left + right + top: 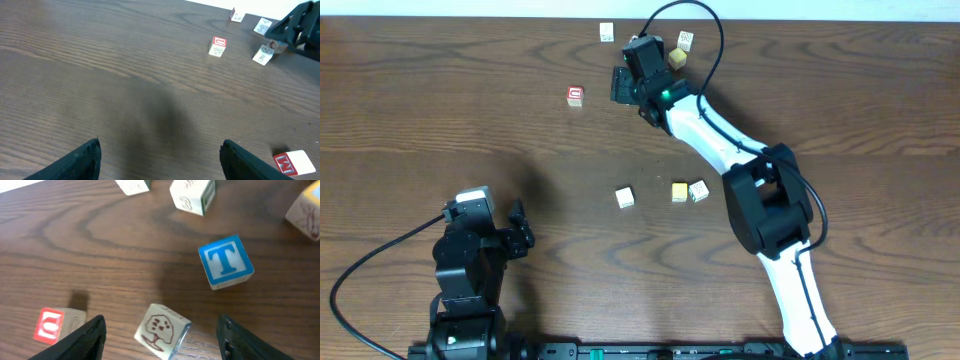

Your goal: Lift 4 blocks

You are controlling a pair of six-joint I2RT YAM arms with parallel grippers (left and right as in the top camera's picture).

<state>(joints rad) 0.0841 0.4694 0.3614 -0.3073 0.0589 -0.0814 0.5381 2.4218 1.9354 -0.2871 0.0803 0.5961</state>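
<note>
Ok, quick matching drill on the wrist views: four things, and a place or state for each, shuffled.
1 blue T cube
2 red U cube
3 tree-print cube
4 left gripper

A right wrist view, bottom centre
B open, holding nothing
C right wrist view, bottom left
D right wrist view, right of centre

Pairs: 1-D, 2-C, 3-A, 4-B

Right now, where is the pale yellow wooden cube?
Overhead, the pale yellow wooden cube lies centrally, close beside a white wooden cube on its right.
</note>
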